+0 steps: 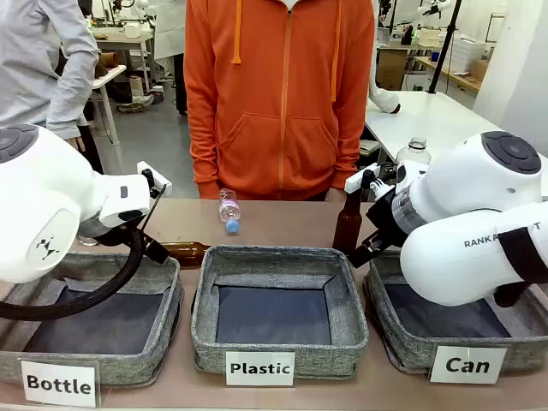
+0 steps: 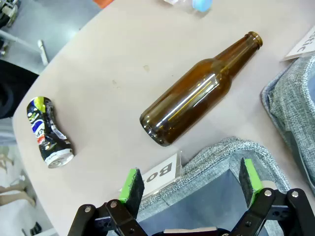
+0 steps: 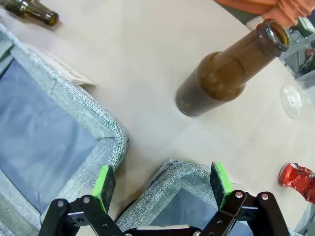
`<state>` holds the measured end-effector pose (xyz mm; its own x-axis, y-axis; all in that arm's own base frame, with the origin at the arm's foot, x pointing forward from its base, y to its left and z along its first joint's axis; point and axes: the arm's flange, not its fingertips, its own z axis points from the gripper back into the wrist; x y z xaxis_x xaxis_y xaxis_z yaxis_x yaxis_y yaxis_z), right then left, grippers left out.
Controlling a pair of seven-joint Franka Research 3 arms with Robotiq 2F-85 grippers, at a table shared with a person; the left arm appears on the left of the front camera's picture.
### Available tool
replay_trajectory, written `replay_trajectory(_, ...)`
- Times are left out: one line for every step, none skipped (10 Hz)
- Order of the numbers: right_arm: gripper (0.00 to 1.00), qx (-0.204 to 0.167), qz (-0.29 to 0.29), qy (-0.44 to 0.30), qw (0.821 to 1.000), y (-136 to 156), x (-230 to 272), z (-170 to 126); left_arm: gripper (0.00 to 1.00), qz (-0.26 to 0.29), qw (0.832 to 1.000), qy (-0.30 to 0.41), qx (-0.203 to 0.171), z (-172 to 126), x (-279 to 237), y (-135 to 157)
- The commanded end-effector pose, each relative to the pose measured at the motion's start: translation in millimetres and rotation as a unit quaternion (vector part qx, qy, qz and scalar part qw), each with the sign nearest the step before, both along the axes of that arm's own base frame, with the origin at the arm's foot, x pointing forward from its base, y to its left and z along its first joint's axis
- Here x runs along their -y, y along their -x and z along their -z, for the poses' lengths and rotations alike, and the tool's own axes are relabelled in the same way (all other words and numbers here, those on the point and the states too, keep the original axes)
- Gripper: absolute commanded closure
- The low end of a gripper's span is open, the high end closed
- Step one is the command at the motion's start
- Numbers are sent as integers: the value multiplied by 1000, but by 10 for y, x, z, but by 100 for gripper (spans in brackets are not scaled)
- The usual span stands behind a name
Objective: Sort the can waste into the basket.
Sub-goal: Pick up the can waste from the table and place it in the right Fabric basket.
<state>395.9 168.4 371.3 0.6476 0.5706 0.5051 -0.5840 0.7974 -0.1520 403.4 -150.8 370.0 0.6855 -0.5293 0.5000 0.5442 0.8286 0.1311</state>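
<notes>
A crushed dark blue and silver can (image 2: 47,132) with yellow marks lies on the table, left of and beyond my left gripper (image 2: 191,179). That gripper is open and empty above a corner of the "Bottle" basket (image 2: 221,152). A crushed shiny red can (image 3: 298,178) lies on the table, to the right of my right gripper (image 3: 163,179). It too is open and empty, and hangs over a corner of the "Can" basket's rim (image 3: 172,172). This grey woven basket (image 1: 402,347) stands at the front right with its white label.
Grey "Bottle" (image 1: 163,342) and "Plastic" (image 1: 278,257) baskets stand left and middle. One brown bottle (image 2: 199,96) lies beside the Bottle basket; another (image 3: 229,73) stands upright past the Can basket. A clear plastic bottle (image 1: 229,211) lies near a person in an orange hoodie (image 1: 278,94).
</notes>
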Motion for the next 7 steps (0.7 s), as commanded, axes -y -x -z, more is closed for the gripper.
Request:
replay_trajectory(0, 0, 0, 0, 1000, 0, 0, 0, 0, 0, 1000, 0, 0, -1, 0, 0)
replay_trajectory(0, 0, 0, 0, 1000, 0, 0, 0, 0, 0, 1000, 0, 0, -1, 0, 0)
replay_trajectory(0, 0, 0, 0, 1000, 0, 0, 0, 0, 0, 1000, 0, 0, -1, 0, 0)
replay_trajectory(0, 0, 0, 0, 1000, 0, 0, 0, 0, 0, 1000, 0, 0, -1, 0, 0)
replay_trajectory(0, 0, 0, 0, 1000, 0, 0, 0, 0, 0, 1000, 0, 0, -1, 0, 0)
replay_trajectory(0, 0, 0, 0, 1000, 0, 0, 0, 0, 0, 1000, 0, 0, -1, 0, 0)
replay_trajectory(0, 0, 0, 0, 1000, 0, 0, 0, 0, 0, 1000, 0, 0, -1, 0, 0)
